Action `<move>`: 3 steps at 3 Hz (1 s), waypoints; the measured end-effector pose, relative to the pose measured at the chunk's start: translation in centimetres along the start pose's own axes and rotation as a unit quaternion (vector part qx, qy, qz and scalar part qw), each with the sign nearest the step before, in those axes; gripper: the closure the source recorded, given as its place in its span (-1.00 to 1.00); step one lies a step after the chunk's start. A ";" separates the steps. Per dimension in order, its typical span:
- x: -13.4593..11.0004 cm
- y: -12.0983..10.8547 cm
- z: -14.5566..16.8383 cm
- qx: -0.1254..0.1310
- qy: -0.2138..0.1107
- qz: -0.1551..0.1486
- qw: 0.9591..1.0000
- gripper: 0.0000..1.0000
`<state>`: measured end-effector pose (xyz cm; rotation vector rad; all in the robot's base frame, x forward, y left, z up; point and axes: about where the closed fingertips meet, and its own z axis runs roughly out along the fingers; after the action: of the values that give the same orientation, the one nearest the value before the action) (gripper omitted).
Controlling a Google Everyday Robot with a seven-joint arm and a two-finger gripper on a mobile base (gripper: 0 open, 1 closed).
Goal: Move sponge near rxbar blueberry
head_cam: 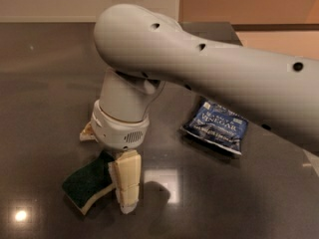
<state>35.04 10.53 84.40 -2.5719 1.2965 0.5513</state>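
The sponge, dark green on top with a cream foam underside, lies on the dark table at the lower left. My gripper hangs from the big grey arm right over it and is open. One cream finger stands against the sponge's right end. The other finger shows behind the wrist, beyond the sponge's far side. The rxbar blueberry is hidden behind the arm.
A crinkly blue-and-white chip bag lies on the table to the right of the wrist. The grey arm spans the upper right of the view. The dark table ends at a far edge near the wall.
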 end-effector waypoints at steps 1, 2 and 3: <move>-0.2 -0.2 0.8 -0.016 0.008 -0.003 1.000 -1.00; -0.1 -0.5 1.5 -0.030 0.019 0.001 0.999 -0.63; 0.3 -0.7 1.7 -0.038 0.023 0.007 0.999 -0.17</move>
<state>35.37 11.33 82.75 -2.6542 1.3351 0.5565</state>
